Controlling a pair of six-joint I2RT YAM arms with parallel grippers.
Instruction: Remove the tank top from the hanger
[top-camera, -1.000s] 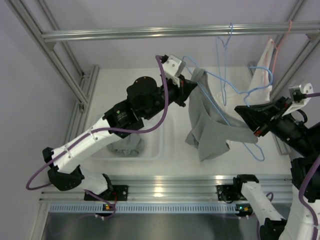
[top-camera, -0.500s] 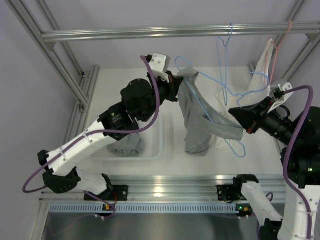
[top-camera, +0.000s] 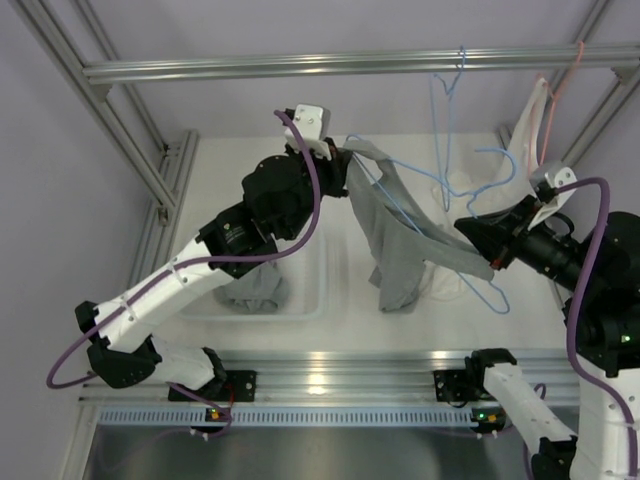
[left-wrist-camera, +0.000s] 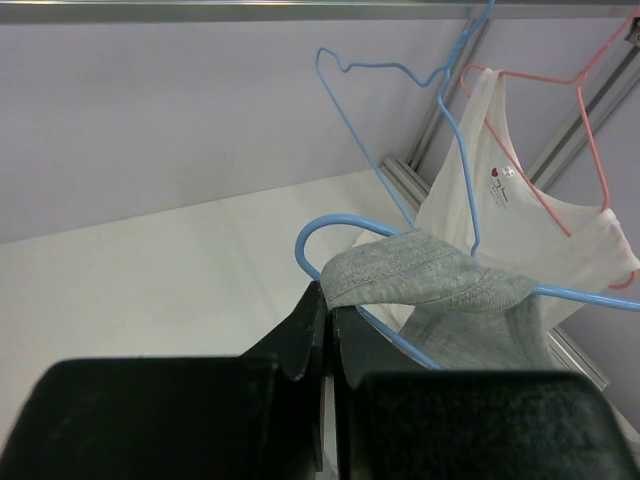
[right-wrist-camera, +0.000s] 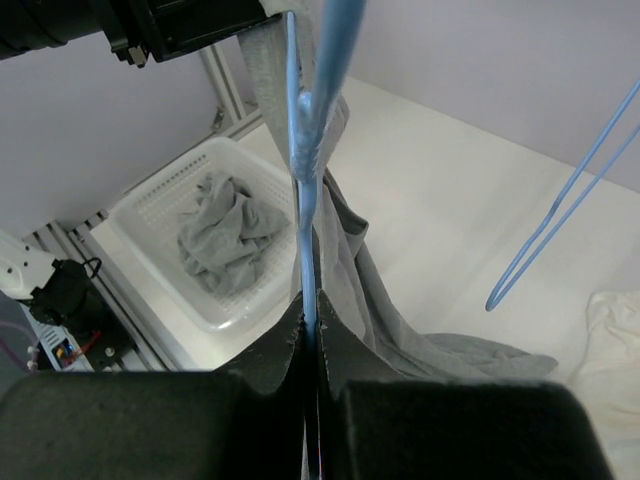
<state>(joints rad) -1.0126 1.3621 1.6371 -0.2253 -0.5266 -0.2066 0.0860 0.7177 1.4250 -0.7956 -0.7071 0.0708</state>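
One grey tank top (top-camera: 400, 255) hangs in air between both arms, above table (top-camera: 220, 160), draped over blue hanger (right-wrist-camera: 302, 160). Left gripper (left-wrist-camera: 322, 300) pinched narrow on strap (left-wrist-camera: 400, 272) of top. Right gripper (right-wrist-camera: 308, 305) clamped tight on hanger wire. Top not yet free of hanger.

Risks:
- strap can slip out of thin pinch if pull too quick
- fabric can catch on hanger end, then wire twists out of right grip
- dropped top may miss white basket (right-wrist-camera: 160, 240) on left side
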